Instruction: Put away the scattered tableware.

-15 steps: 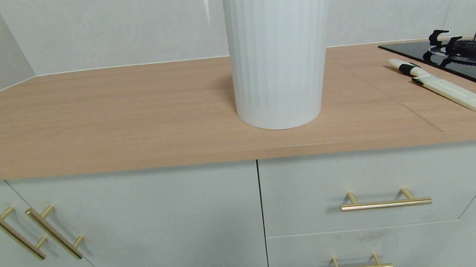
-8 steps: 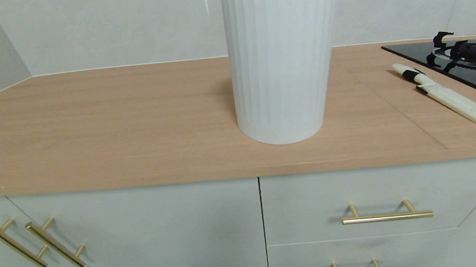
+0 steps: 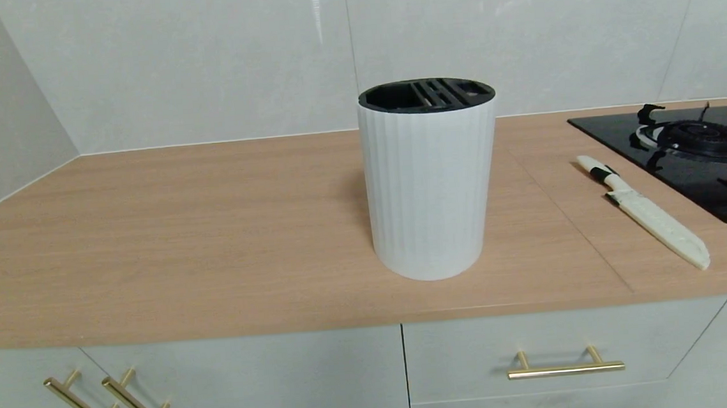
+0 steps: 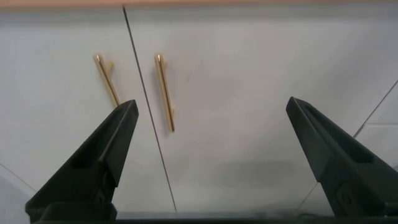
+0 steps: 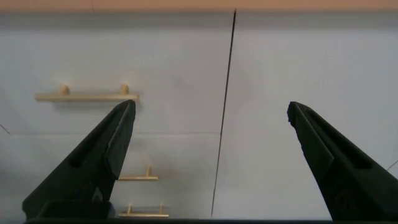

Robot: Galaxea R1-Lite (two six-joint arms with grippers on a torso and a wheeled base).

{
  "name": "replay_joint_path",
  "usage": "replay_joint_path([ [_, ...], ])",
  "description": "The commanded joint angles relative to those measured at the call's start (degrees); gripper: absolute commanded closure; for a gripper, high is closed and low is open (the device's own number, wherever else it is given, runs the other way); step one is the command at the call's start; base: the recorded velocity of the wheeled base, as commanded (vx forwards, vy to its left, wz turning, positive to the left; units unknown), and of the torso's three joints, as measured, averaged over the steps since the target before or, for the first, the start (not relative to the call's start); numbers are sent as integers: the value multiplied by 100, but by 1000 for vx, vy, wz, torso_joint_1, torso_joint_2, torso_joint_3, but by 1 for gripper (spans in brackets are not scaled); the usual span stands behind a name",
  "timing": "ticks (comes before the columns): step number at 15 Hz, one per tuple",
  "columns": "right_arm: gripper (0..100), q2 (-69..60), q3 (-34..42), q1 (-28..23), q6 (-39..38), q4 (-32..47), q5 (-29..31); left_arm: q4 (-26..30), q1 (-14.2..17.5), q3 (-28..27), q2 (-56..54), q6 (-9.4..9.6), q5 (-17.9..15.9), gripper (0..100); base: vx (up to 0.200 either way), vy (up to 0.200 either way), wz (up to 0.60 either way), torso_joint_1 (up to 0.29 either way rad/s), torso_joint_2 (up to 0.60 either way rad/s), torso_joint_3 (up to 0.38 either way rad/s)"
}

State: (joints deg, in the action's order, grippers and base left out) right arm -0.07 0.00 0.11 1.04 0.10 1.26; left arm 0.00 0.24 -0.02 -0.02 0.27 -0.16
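Two grippers face the cabinet fronts [image 3: 255, 391] below the desk [image 3: 180, 242] edge. Left gripper [image 4: 211, 104]: fingers [image 4: 99, 168] wide apart, nothing between them, opposite two upright gold door handles [image 4: 165, 93]. Right gripper [image 5: 211, 106]: fingers [image 5: 93, 168] likewise spread and empty, opposite the drawer handle [image 5: 87, 96].

On the desk, near the middle: white ribbed knife block [image 3: 429, 186], upright, black slotted top. To its right, well apart from it: white knife [image 3: 646, 219] lying flat on the wood, handle toward the far side, blade tip toward the near right. Just right of and beyond the knife: black gas hob [image 3: 686, 156]. Grey tiled wall [image 3: 200, 62] at the far edge.
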Motion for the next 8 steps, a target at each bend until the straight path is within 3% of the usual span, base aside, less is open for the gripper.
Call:
replay_joint_path([
  [1, 0, 7, 0, 7, 2, -1, 6, 0, 2, 2, 2, 0, -2, 0, 0, 0, 0, 183, -471, -300],
  [8, 0, 7, 0, 7, 2, -1, -3, 0, 2, 2, 2, 0, -2, 0, 0, 0, 0, 204, -485, -290],
])
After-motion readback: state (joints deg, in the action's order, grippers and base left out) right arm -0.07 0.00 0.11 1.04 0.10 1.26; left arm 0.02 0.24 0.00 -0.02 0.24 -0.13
